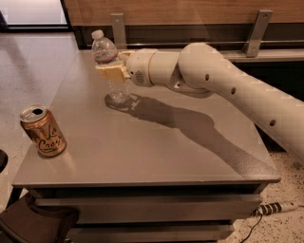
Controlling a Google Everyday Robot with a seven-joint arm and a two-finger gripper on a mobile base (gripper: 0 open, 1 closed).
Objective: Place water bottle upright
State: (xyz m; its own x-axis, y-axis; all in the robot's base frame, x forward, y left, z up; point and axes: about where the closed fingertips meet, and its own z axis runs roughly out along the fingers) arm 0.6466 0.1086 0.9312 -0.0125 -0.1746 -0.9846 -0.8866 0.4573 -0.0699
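Grey surface (156, 152) in front of a brown wooden wall (190, 9), with pale shiny floor (28, 61) at the left. Near the far left corner, water bottle (107, 52) with white cap on top, standing almost upright, leaning a little to the left, base down on the surface. Around its middle, hand (114, 66) at the end of a cream arm (213, 76) coming in from the right, pinching the water bottle between beige fingers (109, 73). Dark shadow of the arm across the surface. Well apart, at the near left edge, gold-orange can (43, 132), upright and opened. On the floor at the lower right, white power strip (278, 207).
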